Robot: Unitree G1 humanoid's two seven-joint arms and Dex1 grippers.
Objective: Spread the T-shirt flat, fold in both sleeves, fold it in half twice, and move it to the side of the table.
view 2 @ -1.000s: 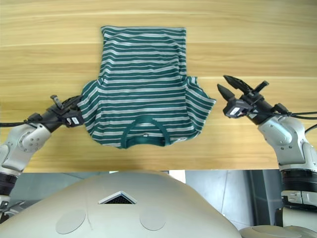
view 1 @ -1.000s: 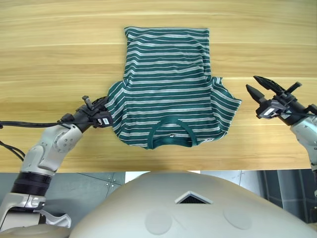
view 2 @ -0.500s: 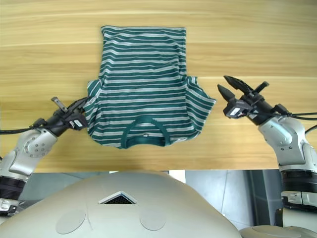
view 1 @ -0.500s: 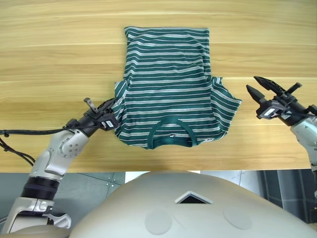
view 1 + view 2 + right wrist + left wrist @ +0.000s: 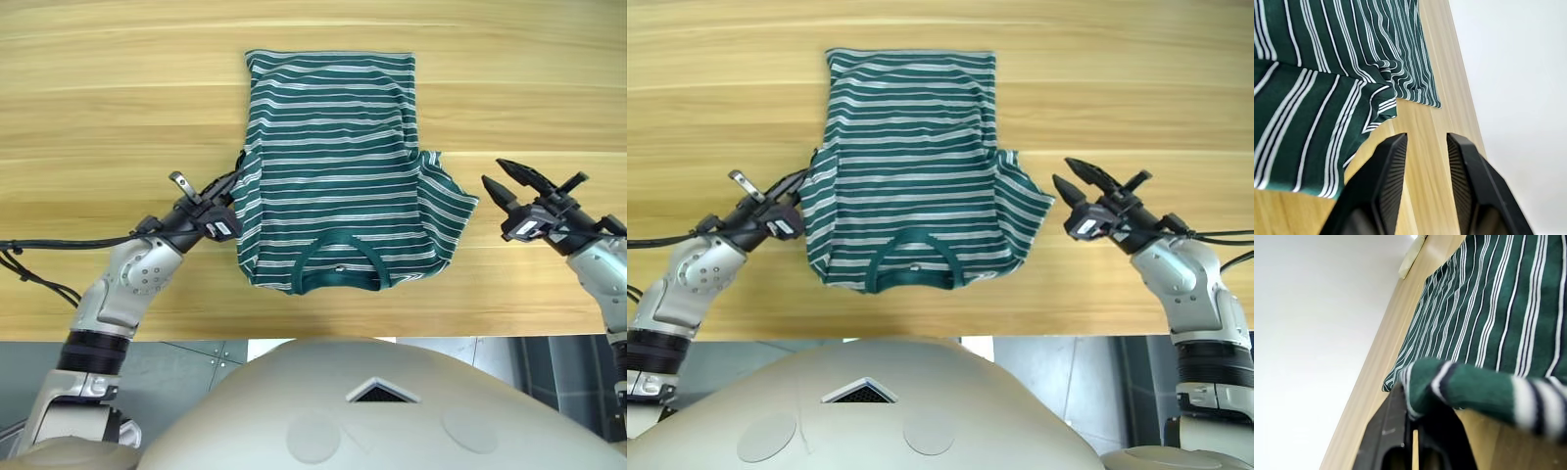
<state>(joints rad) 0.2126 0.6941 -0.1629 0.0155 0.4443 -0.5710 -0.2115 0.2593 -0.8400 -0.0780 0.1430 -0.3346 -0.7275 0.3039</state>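
- A dark green T-shirt with thin white stripes [image 5: 333,166] lies near the middle of the light wooden table [image 5: 118,88]. Its collar points toward the robot and its hem toward the far edge.
- The left gripper [image 5: 231,208] sits right at the shirt's left edge, about level with the chest.
- In the left wrist view its two black fingers [image 5: 1396,431] are pressed together on a roll of the left sleeve [image 5: 1464,387]. The striped cloth bunches over the fingertips and is lifted a little off the wood.
- That sleeve is drawn in against the body of the shirt, so the left edge runs almost straight from hem to shoulder.
- The right sleeve [image 5: 446,211] is spread out to the side, flat on the table with a few wrinkles.
- The right gripper [image 5: 495,174] hangs just beside that sleeve, a little off its outer edge and not touching it.
- Its fingers are partly open and hold nothing. In the right wrist view bare wood shows between the two ribbed pads [image 5: 1388,176], with the sleeve's cuff [image 5: 1376,110] just ahead of them.
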